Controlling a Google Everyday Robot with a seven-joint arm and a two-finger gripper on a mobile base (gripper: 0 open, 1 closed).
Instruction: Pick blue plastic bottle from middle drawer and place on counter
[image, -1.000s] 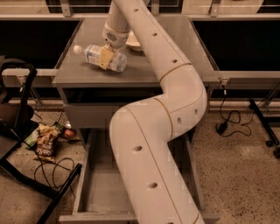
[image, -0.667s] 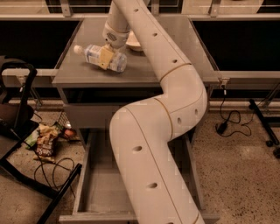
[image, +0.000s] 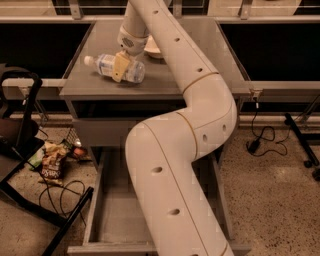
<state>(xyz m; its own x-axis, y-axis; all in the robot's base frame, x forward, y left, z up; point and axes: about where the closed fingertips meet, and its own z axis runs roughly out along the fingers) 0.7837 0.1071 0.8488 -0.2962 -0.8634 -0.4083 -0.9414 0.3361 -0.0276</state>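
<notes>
The blue plastic bottle (image: 107, 66) lies on its side at the front of the counter (image: 97, 37), white cap pointing left. My gripper (image: 122, 66) reaches down from above and straddles the bottle's middle. A yellowish finger (image: 120, 65) lies across the bottle's near side, and the other finger is hidden behind it. The gripper is opening around the bottle, which rests on or just above the counter top. The middle drawer (image: 112, 212) stands pulled open below, its grey floor bare where it shows. My arm (image: 170, 165) covers much of it.
A white bowl (image: 151, 48) sits on the counter just behind the gripper. A black chair (image: 20, 145) stands at the left, with snack bags (image: 50, 162) and a cable on the floor. Cables (image: 260, 140) and a black stand leg (image: 300, 132) lie at the right.
</notes>
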